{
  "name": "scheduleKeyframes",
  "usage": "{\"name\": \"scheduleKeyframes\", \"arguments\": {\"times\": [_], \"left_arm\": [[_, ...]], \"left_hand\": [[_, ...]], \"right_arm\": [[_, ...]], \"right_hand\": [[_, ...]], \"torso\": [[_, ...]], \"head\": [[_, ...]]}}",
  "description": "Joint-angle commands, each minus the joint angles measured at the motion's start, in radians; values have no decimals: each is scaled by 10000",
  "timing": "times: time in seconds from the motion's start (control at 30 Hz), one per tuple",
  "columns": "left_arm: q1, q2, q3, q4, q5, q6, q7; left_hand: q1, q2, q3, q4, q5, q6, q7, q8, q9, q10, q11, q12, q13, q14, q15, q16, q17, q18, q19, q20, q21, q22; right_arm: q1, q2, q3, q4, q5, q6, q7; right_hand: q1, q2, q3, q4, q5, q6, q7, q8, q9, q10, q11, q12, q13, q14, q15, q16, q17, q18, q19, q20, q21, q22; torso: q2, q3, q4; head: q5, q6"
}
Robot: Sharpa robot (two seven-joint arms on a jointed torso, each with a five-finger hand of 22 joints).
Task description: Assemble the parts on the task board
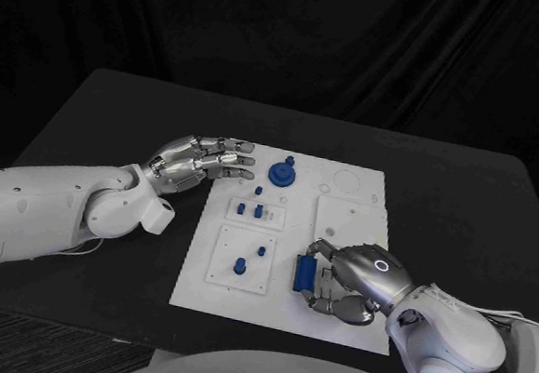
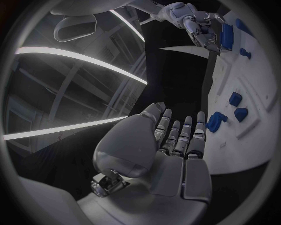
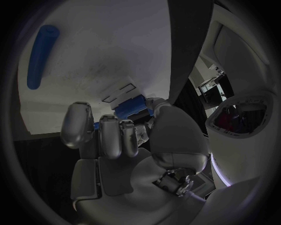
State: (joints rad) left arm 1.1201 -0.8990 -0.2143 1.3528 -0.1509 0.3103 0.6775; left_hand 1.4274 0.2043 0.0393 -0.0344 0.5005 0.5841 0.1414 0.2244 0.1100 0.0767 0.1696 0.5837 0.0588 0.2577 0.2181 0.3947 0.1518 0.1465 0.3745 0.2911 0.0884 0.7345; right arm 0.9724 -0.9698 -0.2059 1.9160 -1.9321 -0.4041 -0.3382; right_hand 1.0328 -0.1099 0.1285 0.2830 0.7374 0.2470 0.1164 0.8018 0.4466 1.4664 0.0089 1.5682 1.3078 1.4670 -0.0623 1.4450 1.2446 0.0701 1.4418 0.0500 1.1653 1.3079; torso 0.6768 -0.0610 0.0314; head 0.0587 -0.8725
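Seen from the head camera: white task board point(image 1: 343, 244) lying at the middle of the black table point(image 1: 116, 118). At about 10 o'clock from the board's middle, left hand point(image 1: 199, 162) over the board's far-left edge, fingers extended side by side and slightly apart, holding nothing. Just beyond those fingertips, toward 11 o'clock on the board, a round blue part with a post point(image 1: 284, 172) standing upright. Near the middle-left, small blue pegs point(image 1: 256, 211); at about 8 o'clock, two more small blue pieces point(image 1: 244, 262) in a square recess. Toward 5 o'clock, right hand point(image 1: 354, 283) curled around a blue rectangular block point(image 1: 302, 273), pinching it between thumb and fingers at the board's near edge.

Added by the left wrist camera: open palm point(image 2: 170, 154) with straight fingers hovering beside the board, the round blue part point(image 2: 215, 121) just past the fingertips, apart from them.

Added by the right wrist camera: block point(image 3: 131, 108) clamped against fingers point(image 3: 111, 133), plus a long blue rod point(image 3: 42, 56) standing on the board's white surface, well apart from that hand.
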Motion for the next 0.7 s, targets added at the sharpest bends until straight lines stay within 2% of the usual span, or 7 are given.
{"name": "scheduleKeyframes", "arguments": {"times": [0.03,0.07,0.13,0.2,0.53,0.63,0.7], "left_arm": [[-14,18,9,19,73,161,129],[-14,18,9,20,73,163,128],[-16,17,9,25,73,166,123],[-18,17,9,29,73,169,120],[-24,11,9,54,73,177,93],[-25,-4,9,73,73,177,96],[-25,-11,9,82,73,172,99]], "left_hand": [[-86,37,65,-16,53,-19,42,-40,-15,-19,85,4,1,-44,48,23,-9,-163,2,-11,42,-16],[-86,37,65,-16,53,-19,42,-40,-15,-19,85,4,1,-44,48,23,-9,-163,2,-11,42,-16],[-86,37,65,-16,53,-19,42,-40,-15,-19,85,4,1,-44,48,23,-9,-163,2,-11,42,-16],[-86,37,65,-16,53,-19,42,-40,-15,-19,85,4,1,-44,48,23,-9,-163,2,-11,42,-16],[-102,27,75,-21,52,-21,42,-40,-16,-19,93,6,1,-44,53,28,-10,-167,0,-10,41,-18],[-102,27,75,-21,52,-21,42,-40,-16,-19,93,6,1,-44,53,28,-10,-167,0,-10,41,-18],[-102,27,75,-21,52,-21,42,-40,-16,-19,93,6,1,-44,53,28,-10,-167,0,-10,41,-18]], "right_arm": [[-41,-3,-20,-16,-92,280,-391],[-41,-1,-20,-13,-98,271,-395],[-42,-1,-20,-3,-128,258,-402],[-44,-5,-20,9,-202,244,-406],[-46,-163,-20,160,-439,-313,-290],[-44,-290,-19,284,-463,-805,-167],[-41,-413,-19,391,-472,-1209,-73]], "right_hand": [[168,-8,-370,3,-2454,-423,85,-346,-222,1044,119,26,2630,452,112,4,63,106,-16,24,53,1543],[202,8,-443,3,-2732,-457,105,-371,-295,1044,131,26,2630,458,125,11,76,102,-5,45,72,1549],[231,-105,-784,46,-3959,-599,132,-458,-451,1044,151,26,2630,465,148,23,101,102,5,66,89,1553],[465,-498,-1596,127,-5316,-791,187,-490,-679,1044,204,26,2630,469,190,28,108,100,17,109,107,1557],[544,-1213,-2363,174,-6163,-782,194,-276,-973,1044,218,26,2630,507,202,101,263,78,70,134,241,1594],[345,-1546,-2683,193,-6369,-785,188,-239,-1030,1044,211,26,2630,509,194,106,272,76,76,127,259,1598],[218,-1525,-2692,195,-6424,-744,176,-206,-1047,1044,203,26,2630,526,190,143,360,64,97,123,322,1614]], "torso": [[-2,5,-4],[-4,5,-7],[-4,4,-6],[1,6,-5],[11,14,6],[9,8,6],[7,7,-1]], "head": [[3,-1],[8,-1],[11,-1],[14,-1],[10,-1],[7,-1],[22,-1]]}}
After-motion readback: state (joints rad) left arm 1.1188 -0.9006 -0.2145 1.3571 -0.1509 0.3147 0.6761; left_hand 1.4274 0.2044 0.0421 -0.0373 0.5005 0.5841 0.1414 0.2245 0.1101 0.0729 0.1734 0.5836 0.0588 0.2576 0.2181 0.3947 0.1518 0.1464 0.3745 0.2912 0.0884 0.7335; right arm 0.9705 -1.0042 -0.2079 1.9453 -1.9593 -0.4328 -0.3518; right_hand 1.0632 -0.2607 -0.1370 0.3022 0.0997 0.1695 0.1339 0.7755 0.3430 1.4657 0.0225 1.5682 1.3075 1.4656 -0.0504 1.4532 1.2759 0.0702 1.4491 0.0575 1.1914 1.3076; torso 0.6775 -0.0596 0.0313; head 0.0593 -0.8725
